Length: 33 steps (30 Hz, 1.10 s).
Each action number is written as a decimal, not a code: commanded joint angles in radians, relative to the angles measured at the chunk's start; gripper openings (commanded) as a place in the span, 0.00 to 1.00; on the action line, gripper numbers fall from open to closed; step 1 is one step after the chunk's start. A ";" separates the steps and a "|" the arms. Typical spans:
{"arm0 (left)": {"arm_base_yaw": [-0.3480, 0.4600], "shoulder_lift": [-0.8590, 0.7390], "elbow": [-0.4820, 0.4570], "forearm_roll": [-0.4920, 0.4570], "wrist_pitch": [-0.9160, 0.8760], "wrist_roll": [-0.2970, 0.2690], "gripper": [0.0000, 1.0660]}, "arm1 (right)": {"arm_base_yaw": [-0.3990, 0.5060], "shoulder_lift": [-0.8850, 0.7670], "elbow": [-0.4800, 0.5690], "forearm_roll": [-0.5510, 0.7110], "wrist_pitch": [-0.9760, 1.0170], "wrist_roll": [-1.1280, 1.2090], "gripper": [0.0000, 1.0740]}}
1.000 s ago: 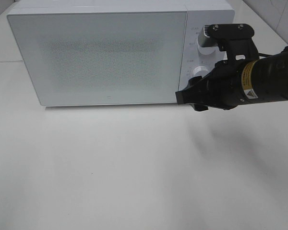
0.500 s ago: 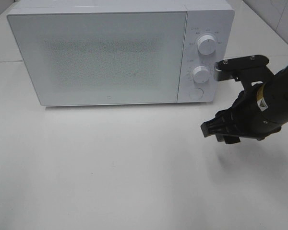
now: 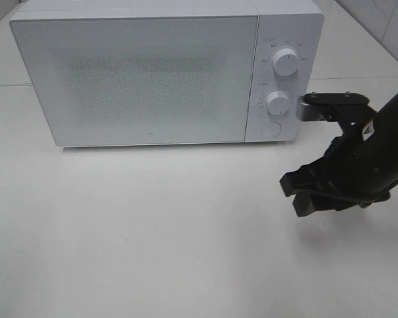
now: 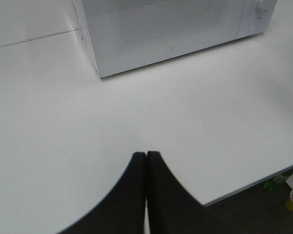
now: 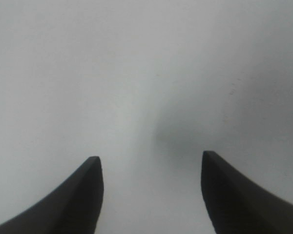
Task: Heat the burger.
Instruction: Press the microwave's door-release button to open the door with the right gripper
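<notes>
Between the right fingers point(image 5: 85, 195) there is only bare white desk point(image 5: 146, 73); the two black tips stand wide apart and hold nothing. The left fingers point(image 4: 161, 195) are pressed together, also empty, and hang over the desk well back from the oven's front corner.

Out from the right fingers, the nearest thing is the control panel of the white box-shaped microwave oven point(image 3: 139, 79). Its lower round dial point(image 3: 276, 103) and round button point(image 3: 270, 129) are near, and its upper round dial point(image 3: 285, 61) sits above them. The frosted door is closed.

The burger shows in no view, so its direction and its lie cannot be told. If it sits behind that door, it lies past the panel, and the right arm is much the nearer to the controls.
</notes>
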 commanded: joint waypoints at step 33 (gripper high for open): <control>0.004 -0.008 0.003 -0.008 -0.012 0.000 0.00 | -0.361 -0.832 0.190 -0.078 0.477 -0.020 0.54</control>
